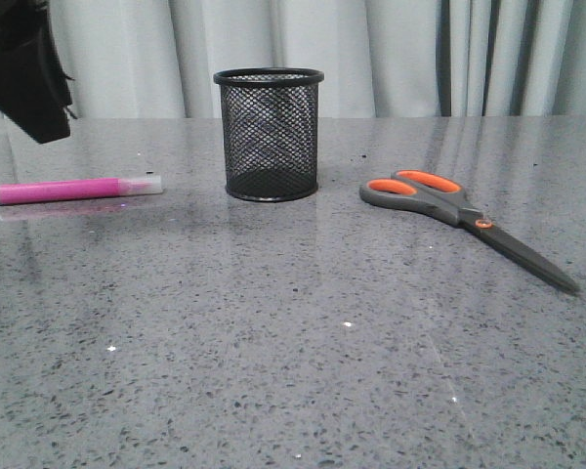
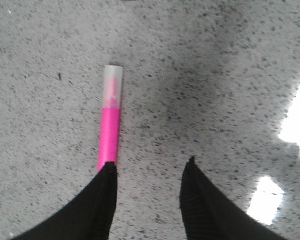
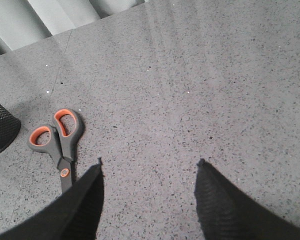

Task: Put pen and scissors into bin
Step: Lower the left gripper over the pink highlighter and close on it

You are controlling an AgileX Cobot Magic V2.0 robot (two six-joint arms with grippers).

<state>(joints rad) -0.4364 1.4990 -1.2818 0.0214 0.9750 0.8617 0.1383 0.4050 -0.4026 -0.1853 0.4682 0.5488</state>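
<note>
The slim magenta-pink pen point(image 1: 75, 190) with its clear translucent cap lay flat near the left edge of the grey speckled stone counter point(image 1: 293, 352), cap end toward the small round black wire-mesh bin point(image 1: 270, 134), which stood upright and empty toward the middle of the far edge. The large scissors point(image 1: 464, 221), grey-handled with orange-lined loops, an orange pivot dot and dark blades, lay closed toward the right edge, blades pointing at the near right corner.

Nothing had gone into the bin, so the step in hand looked like the approach to the pen. The left gripper point(image 2: 150, 167) hung above it with jaws spread and holding nothing; the pen ran under one black finger point(image 2: 102, 200) rather than between the two, so the next move seemed to call for a sideways shift before descending and closing. The right gripper point(image 3: 149, 167) was likewise spread and empty above bare counter, the scissors lying off to one side of it.
</note>
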